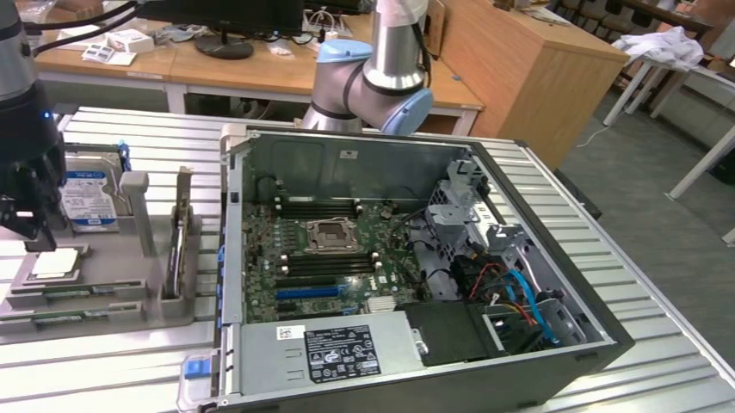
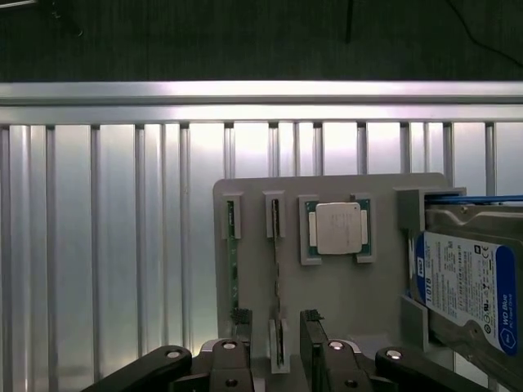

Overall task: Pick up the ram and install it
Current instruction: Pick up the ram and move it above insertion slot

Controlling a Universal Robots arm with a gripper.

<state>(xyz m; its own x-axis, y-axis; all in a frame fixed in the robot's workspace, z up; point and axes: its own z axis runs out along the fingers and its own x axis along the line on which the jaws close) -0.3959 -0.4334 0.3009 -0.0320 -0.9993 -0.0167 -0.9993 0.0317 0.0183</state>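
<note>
Claw (image 1: 30, 237) at the exterior view's far left, hanging over the near-left end of the grey tray (image 1: 109, 305). From the wrist view I read its jaws as part open with nothing between the pads; the two dark fingers (image 2: 315, 339) stand either side of a stick without touching it.

Ram (image 2: 276, 278) sits on edge in its tray slot, the slot nearer the processor (image 2: 337, 227), and it runs straight into the gap between the fingers. Second green stick (image 2: 231, 261) stands in the neighbouring slot, just beside one finger. The processor lies flat in its pocket, silver top up. Beyond it the hard drive (image 1: 92, 196), blue label showing, stands on edge in the tray's far end.

Tray rests on the ribbed metal table (image 1: 126, 370).

Moving right: an open computer case (image 1: 597, 344) lies on its side just beside the tray. Its motherboard (image 1: 287, 297) faces up, with dark memory slots (image 1: 327, 267) on both sides of the square socket (image 1: 327, 234). Behind the case, the arm's blue-capped joint (image 1: 367, 77).
</note>
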